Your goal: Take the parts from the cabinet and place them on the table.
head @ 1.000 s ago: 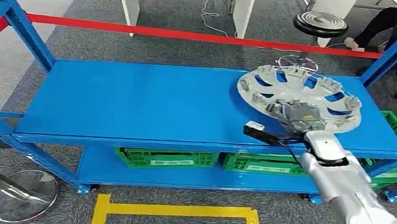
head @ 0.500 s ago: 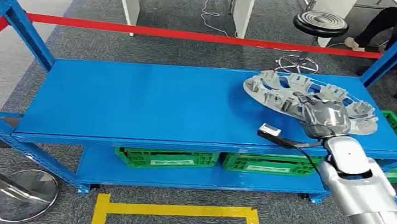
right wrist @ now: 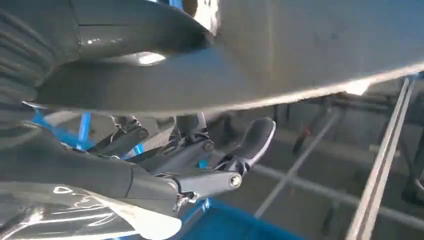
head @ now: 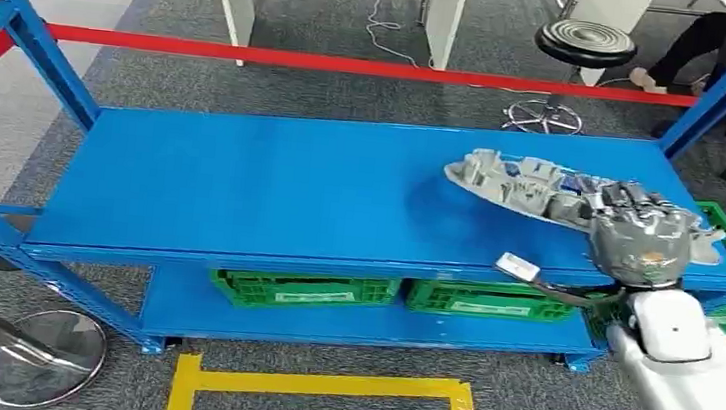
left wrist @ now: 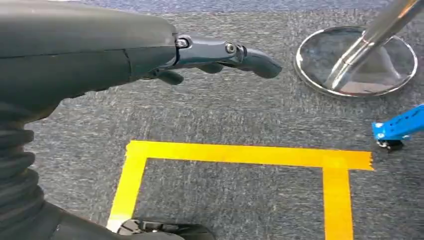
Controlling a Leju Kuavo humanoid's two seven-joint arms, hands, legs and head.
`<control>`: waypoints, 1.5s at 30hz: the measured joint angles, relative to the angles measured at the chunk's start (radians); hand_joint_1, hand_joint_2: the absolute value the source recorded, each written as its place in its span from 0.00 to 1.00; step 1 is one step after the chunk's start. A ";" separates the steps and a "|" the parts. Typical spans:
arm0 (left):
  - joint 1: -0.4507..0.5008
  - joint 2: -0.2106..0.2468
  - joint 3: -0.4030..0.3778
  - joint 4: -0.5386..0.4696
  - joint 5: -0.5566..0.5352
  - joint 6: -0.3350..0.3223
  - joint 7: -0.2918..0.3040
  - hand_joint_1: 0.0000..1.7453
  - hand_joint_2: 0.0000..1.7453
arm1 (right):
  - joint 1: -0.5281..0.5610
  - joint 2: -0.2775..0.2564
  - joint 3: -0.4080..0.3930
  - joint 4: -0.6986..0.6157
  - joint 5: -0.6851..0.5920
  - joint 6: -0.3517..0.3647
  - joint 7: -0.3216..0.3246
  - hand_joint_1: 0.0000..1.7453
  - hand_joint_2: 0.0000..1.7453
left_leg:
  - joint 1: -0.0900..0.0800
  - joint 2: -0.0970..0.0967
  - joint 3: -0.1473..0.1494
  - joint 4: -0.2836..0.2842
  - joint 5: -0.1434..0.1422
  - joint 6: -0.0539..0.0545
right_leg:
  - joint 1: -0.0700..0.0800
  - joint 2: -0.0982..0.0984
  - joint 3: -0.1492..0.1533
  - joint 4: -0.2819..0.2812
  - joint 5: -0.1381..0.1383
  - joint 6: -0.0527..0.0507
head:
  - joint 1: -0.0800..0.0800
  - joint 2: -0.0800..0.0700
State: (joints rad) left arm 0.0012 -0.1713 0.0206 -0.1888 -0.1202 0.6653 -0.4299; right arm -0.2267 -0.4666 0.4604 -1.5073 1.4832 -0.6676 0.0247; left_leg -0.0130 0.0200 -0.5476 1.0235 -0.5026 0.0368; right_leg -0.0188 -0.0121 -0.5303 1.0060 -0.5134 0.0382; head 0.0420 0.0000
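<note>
A silver wheel cover (head: 532, 186) hangs tilted, almost edge-on, just above the right end of the blue cabinet shelf (head: 270, 186). My right hand (head: 642, 237) grips it at its near right rim. In the right wrist view the cover's pale underside (right wrist: 310, 45) lies against the thumb, with the dark fingers (right wrist: 200, 150) curled beneath it. My left hand (left wrist: 150, 50) hangs beside my body over the grey carpet, fingers stretched out and holding nothing.
Green crates (head: 306, 288) sit on the lower shelf. Blue uprights (head: 46, 59) frame the cabinet, and a red tape (head: 352, 64) runs behind it. A stanchion base (head: 41, 355) and yellow floor tape (head: 321, 387) lie near me. A stool (head: 586, 41) and a seated person (head: 701, 42) are beyond.
My right hand has carried the wheel cover to the right and toward me. The cover has tipped from facing me to nearly edge-on.
</note>
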 joint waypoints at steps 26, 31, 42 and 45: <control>-0.001 -0.006 0.099 0.000 -0.130 -0.001 -0.052 0.00 1.00 | 0.195 0.201 -0.363 -0.543 0.000 -0.001 -0.371 1.00 1.00 | -0.011 -0.001 -0.003 0.007 0.003 0.010 | -0.009 -0.002 0.000 -0.003 0.010 0.012 | -0.001 0.000; -0.006 -0.008 0.100 0.000 -0.140 -0.005 -0.052 0.00 1.00 | 0.200 0.203 -0.337 -0.575 0.000 -0.001 -0.342 1.00 1.00 | 0.001 0.001 -0.005 -0.020 0.029 0.033 | -0.010 0.008 -0.074 0.157 -0.107 0.020 | 0.006 0.000; -0.005 -0.005 0.102 0.000 -0.150 -0.013 -0.042 0.00 1.00 | 0.240 0.203 -0.290 -0.590 0.000 -0.001 -0.290 1.00 1.00 | 0.000 -0.003 -0.049 0.018 0.049 -0.016 | -0.013 0.013 -0.004 0.034 -0.017 0.018 | 0.006 0.000; -0.006 -0.004 0.103 0.000 -0.158 -0.021 -0.040 0.00 1.00 | 0.242 0.203 -0.286 -0.590 0.000 -0.001 -0.289 1.00 1.00 | 0.005 -0.007 -0.078 0.078 -0.018 -0.033 | -0.014 0.010 -0.021 0.026 -0.007 -0.024 | 0.002 0.000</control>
State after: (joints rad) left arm -0.0043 -0.1751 0.1232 -0.1888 -0.2781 0.6443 -0.4700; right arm 0.0153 -0.2640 0.1740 -2.0974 1.4828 -0.6683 -0.2640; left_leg -0.0079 0.0127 -0.6258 1.1019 -0.5207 0.0039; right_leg -0.0331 -0.0025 -0.5512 1.0325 -0.5202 0.0138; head 0.0435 0.0000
